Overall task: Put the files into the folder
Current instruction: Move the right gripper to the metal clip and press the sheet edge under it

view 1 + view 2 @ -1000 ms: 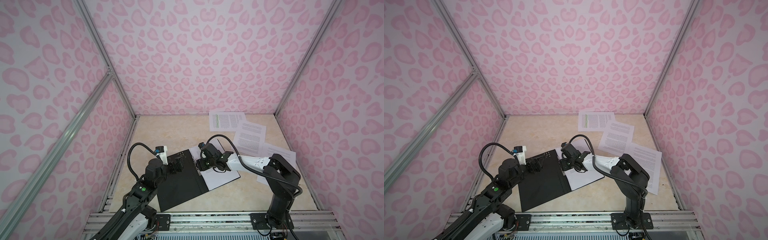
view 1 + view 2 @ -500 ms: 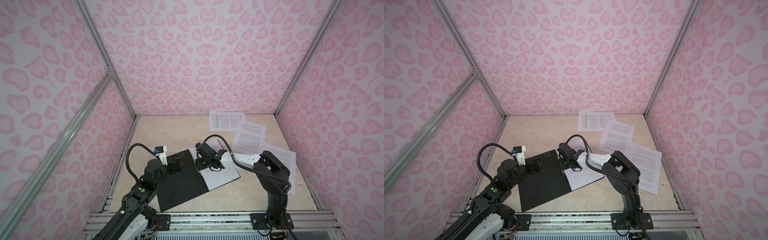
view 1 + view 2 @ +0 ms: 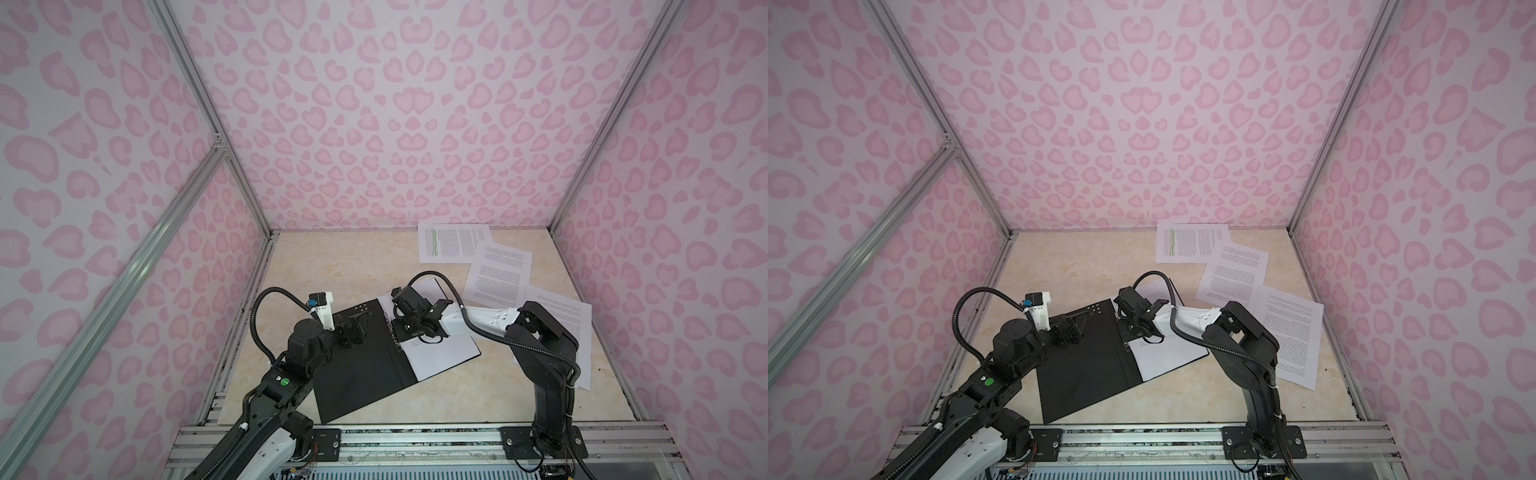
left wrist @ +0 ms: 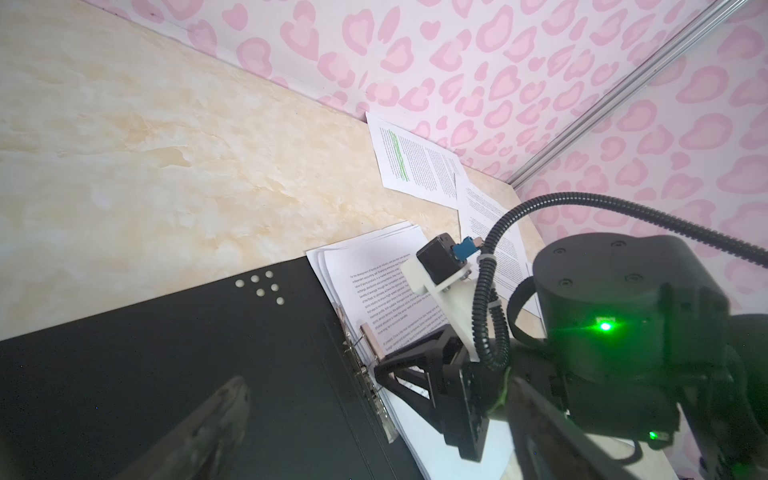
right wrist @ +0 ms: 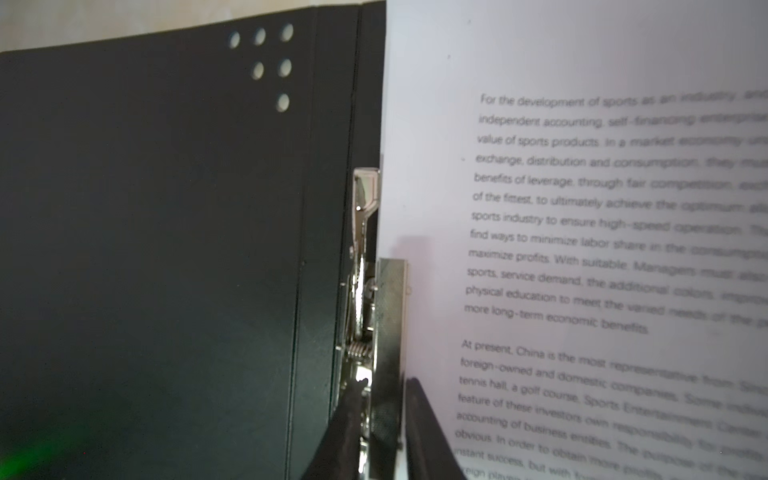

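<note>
One folder (image 3: 357,365) lay on the worktop (image 3: 332,270), just the one. Outside it I counted three loose pages: one sheet with green lines (image 3: 451,245), one plain sheet (image 3: 496,274), and a third sheet (image 3: 1296,336). Inside the folder was one stack (image 4: 374,257). Three fanned corners showed in the left wrist view, and how many more lay beneath I could not tell. One metal clip (image 5: 388,291), no second. Pale dots (image 5: 284,67) on the black cover came to six, in rows of three, two and one. Two pincers were in play: my left pincer (image 3: 358,328) and my right pincer (image 5: 384,436).
</note>
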{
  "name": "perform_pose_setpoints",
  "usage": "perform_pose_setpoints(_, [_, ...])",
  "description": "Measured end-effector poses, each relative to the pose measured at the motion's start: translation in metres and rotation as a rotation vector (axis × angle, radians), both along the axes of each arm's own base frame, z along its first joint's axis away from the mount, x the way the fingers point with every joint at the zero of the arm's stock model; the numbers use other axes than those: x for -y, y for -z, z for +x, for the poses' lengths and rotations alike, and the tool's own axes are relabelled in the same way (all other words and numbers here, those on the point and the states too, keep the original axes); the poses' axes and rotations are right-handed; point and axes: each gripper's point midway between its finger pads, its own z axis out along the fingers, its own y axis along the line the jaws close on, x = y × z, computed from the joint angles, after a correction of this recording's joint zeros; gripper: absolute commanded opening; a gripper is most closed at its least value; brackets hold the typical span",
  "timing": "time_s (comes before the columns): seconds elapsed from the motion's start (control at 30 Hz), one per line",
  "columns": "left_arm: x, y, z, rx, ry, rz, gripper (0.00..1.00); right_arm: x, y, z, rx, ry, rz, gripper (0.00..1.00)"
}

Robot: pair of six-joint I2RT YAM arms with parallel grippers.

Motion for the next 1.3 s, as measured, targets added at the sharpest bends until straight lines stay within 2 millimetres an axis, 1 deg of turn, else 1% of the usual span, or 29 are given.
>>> perform_pose_setpoints(0.17, [-0.001, -0.003, -0.001, 0.011, -0.002, -0.005, 0.98, -0.002, -0.002, 0.002, -0.004, 0.014, 0.008, 0.1])
perform_pose_setpoints(0.37, [-0.002, -0.005, -0.001, 0.015, -0.008, -0.004, 0.98, -0.001, -0.005, 0.002, -0.022, 0.051, 0.017, 0.05])
perform_pose_setpoints(0.53, [-0.004, -0.004, -0.003, 0.012, -0.011, -0.002, 0.97, 0.0, -0.015, 0.007, -0.019, 0.116, 0.037, 0.05])
perform_pose_setpoints(0.7, [-0.005, -0.003, -0.003, 0.01, -0.015, 0.001, 0.98, -0.003, -0.019, 0.012, -0.027, 0.182, 0.076, 0.05])
perform_pose_setpoints(0.9, [-0.006, -0.005, -0.003, 0.017, -0.019, -0.001, 0.98, -0.01, -0.029, 0.025, -0.017, 0.262, 0.131, 0.05])
perform_pose_setpoints(1.07, [-0.006, -0.006, -0.004, 0.021, -0.022, -0.001, 0.98, -0.02, -0.028, 0.036, -0.035, 0.326, 0.176, 0.06])
perform_pose_setpoints(1.3, [-0.006, -0.006, -0.003, 0.02, -0.022, -0.001, 0.98, -0.034, -0.026, 0.04, -0.063, 0.409, 0.229, 0.07])
